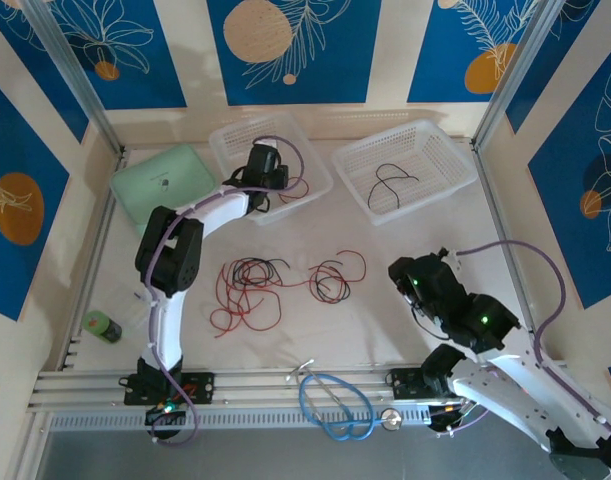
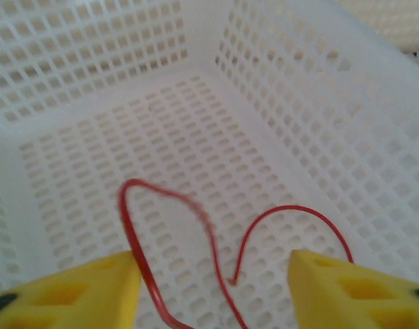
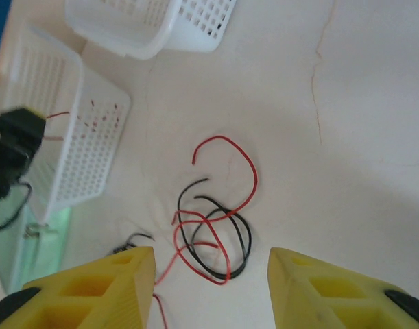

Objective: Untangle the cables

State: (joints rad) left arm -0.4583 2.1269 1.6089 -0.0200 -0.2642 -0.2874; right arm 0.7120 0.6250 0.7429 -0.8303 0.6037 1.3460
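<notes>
**Operator:** Where is your left end effector?

**Me:** My left end effector (image 2: 212, 264) hangs inside the left white plastic lattice basket (image 2: 298, 103). It is released, its yellow fingers (image 2: 65, 291) standing wide apart with nothing between them. A thin red wire (image 2: 125, 209) lies curled on the basket floor just below, with one bend of it blurred.

**Operator:** And the right one?

**Me:** My right end effector (image 3: 210, 253) is released too, empty, and hovers over the cream counter (image 3: 374, 137). Under it lies a small knot of red and black wires (image 3: 212, 240), with one red loop arching out on the far side.

**Operator:** Where are the other cables?

**Me:** Seen from above, a larger tangle of red and black wires (image 1: 250, 285) lies mid-counter, just left of the small knot. A red strand seems to run between the two. A single black wire (image 1: 390, 185) lies in the right white lattice basket (image 1: 435, 140).

**Operator:** Anything else on the counter?

**Me:** A pale green flat tray (image 1: 165, 180) sits beside the left basket. A thick blue cable loop (image 1: 335, 405) lies at the near edge between my bases. A small green object (image 1: 102, 326) sits at the left edge, too small for me to identify.
</notes>
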